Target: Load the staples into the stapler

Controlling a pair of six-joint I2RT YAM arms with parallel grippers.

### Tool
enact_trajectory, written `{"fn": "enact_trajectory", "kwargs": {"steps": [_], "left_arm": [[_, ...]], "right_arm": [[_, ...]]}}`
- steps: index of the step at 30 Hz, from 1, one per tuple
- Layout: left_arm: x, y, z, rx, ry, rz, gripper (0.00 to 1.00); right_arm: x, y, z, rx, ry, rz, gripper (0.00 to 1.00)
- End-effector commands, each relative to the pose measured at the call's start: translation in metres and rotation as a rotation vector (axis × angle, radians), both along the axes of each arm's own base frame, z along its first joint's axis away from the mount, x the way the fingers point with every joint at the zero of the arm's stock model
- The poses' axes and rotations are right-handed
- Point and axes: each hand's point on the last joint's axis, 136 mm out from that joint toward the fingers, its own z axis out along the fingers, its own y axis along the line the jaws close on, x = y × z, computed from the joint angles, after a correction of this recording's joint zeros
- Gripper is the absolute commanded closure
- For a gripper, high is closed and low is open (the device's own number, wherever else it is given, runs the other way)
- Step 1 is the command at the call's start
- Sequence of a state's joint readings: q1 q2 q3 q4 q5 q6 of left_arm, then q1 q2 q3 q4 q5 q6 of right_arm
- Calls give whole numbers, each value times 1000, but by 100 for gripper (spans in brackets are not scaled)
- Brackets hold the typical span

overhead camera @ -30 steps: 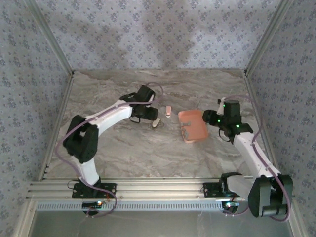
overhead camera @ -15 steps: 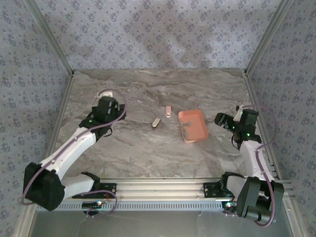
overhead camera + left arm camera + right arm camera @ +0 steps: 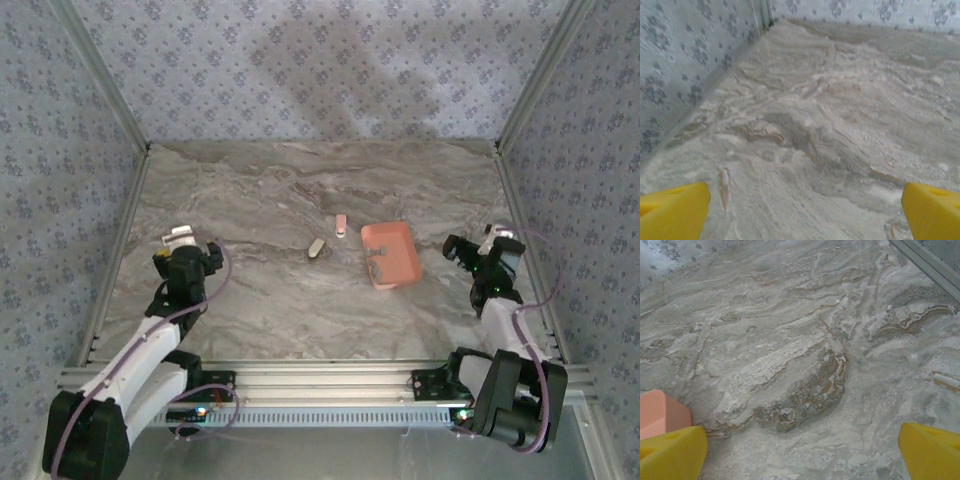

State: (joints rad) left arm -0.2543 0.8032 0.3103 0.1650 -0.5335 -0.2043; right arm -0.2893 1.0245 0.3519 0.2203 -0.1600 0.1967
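The left gripper [image 3: 190,246] hung over the marble table [image 3: 270,310], fingers spread wide, empty. The right gripper [image 3: 478,243] gaped empty too, just right of the salmon tray [image 3: 397,243]. Between them lay a whitish oblong piece [image 3: 316,247]. Just beyond it lay the tiny pink stapler [image 3: 340,226], near the tray's far-left corner.

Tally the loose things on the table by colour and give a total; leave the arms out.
Pale pink: 1, the stapler
Whitish: 1, the oblong piece
Salmon: 1, the tray
Grey: 2, the bits in the tray
Total: 5.
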Motion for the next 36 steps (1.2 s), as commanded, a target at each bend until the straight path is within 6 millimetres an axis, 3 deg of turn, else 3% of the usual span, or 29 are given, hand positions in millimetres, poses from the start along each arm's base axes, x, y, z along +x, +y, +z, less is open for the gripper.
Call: {"fn": "enact_trajectory", "kwargs": {"steps": [1, 5, 13, 24, 32, 36], "left_arm": [[0, 9, 23, 51, -115, 15, 2], [-5, 13, 12, 53, -103, -6, 2], [-2, 19, -7, 45, -135, -23, 2], [42, 9, -20, 60, -110, -90, 2], [69, -1, -23, 102, -116, -154, 2], [79, -7, -39, 105, -75, -189, 2]], "right_arm": [[10, -4, 8, -36, -98, -21, 0], [13, 8, -3, -97, -94, 31, 0], [30, 21, 3, -172, -136, 93, 0], [58, 32, 4, -200, -188, 154, 0], [69, 40, -15, -231, -168, 188, 0], [71, 43, -22, -236, -160, 199, 0]]}}
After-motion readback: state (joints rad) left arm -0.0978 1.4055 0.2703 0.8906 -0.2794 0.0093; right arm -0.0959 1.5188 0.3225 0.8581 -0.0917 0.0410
